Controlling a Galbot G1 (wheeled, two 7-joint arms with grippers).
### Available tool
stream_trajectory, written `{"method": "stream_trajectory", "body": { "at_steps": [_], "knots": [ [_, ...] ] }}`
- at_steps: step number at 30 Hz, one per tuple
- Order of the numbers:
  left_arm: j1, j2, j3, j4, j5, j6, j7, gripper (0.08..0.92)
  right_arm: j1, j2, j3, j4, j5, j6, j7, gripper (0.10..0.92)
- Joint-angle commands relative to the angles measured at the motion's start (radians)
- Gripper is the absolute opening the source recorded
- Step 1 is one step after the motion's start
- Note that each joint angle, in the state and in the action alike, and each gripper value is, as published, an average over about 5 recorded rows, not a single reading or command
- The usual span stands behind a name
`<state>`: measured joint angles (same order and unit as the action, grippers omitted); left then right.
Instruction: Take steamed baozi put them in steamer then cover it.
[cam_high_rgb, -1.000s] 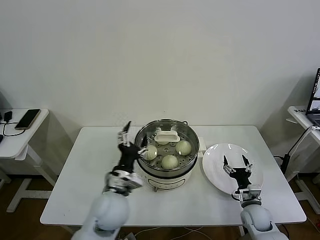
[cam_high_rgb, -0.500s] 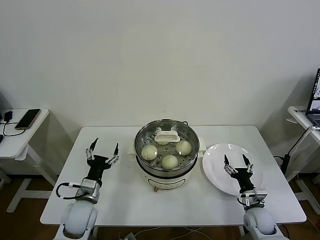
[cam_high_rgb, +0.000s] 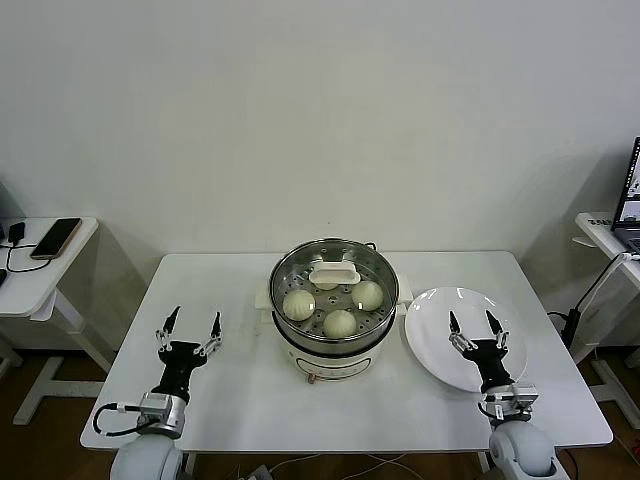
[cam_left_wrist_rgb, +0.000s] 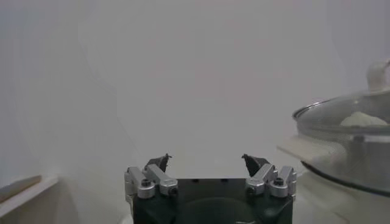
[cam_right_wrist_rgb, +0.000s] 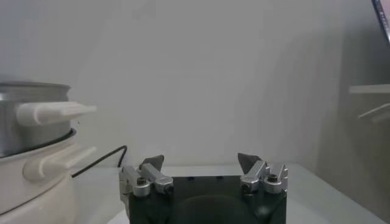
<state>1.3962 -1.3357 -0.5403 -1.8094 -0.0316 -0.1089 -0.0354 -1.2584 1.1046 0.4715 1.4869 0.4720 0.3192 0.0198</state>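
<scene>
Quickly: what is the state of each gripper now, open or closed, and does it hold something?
Left gripper: open, holding nothing, over the table.
Right gripper: open, holding nothing, above the plate.

Steamer (cam_high_rgb: 333, 345): round shiny steel pot on white base, upright, at the middle of the white table, covered with a glass lid.
Steamed baozi (cam_high_rgb: 340, 323): four cream-white domed buns visible inside, one mostly hidden under the lid's handle, on the perforated tray, apart.

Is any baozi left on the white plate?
No: the white plate is bare, and four baozi show under the glass lid on the steamer.
</scene>
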Motion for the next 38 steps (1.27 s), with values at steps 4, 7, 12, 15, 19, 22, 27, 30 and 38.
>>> {"method": "stream_trajectory", "body": {
  "at_steps": [4, 7, 12, 15, 19, 22, 27, 30, 38],
  "knots": [
    [0.055, -0.009, -0.012, 0.019, -0.015, -0.059, 0.005, 0.823, -0.019, -0.002, 0.001, 0.014, 0.005, 0.009, 0.001, 0.823],
    [0.057, -0.01, -0.01, 0.016, -0.005, -0.058, 0.004, 0.823, -0.021, -0.001, 0.0, 0.016, 0.005, 0.004, 0.008, 0.823],
    [0.065, -0.015, -0.005, 0.013, 0.004, -0.066, 0.006, 0.823, -0.028, 0.001, -0.001, 0.019, -0.001, 0.001, 0.007, 0.823],
    [0.07, -0.019, -0.001, 0.014, 0.01, -0.072, 0.008, 0.823, -0.032, 0.004, 0.002, 0.025, -0.007, -0.007, 0.007, 0.823],
    [0.073, -0.021, 0.002, 0.016, 0.015, -0.079, 0.009, 0.823, -0.036, 0.008, 0.007, 0.031, -0.009, -0.015, 0.008, 0.823],
    [0.073, -0.021, 0.003, 0.015, 0.017, -0.082, 0.009, 0.823, -0.038, 0.009, 0.007, 0.031, -0.012, -0.015, 0.009, 0.823],
    [0.074, -0.02, 0.004, 0.014, 0.022, -0.083, 0.008, 0.823, -0.035, 0.01, 0.007, 0.027, -0.016, -0.015, 0.014, 0.823],
    [0.076, -0.02, 0.004, 0.012, 0.029, -0.08, 0.007, 0.823, -0.033, 0.01, 0.006, 0.027, -0.016, -0.016, 0.014, 0.823],
    [0.082, -0.024, 0.005, 0.003, 0.038, -0.08, 0.008, 0.823, -0.035, 0.011, 0.005, 0.025, -0.022, -0.016, 0.013, 0.823]
  ]
}}
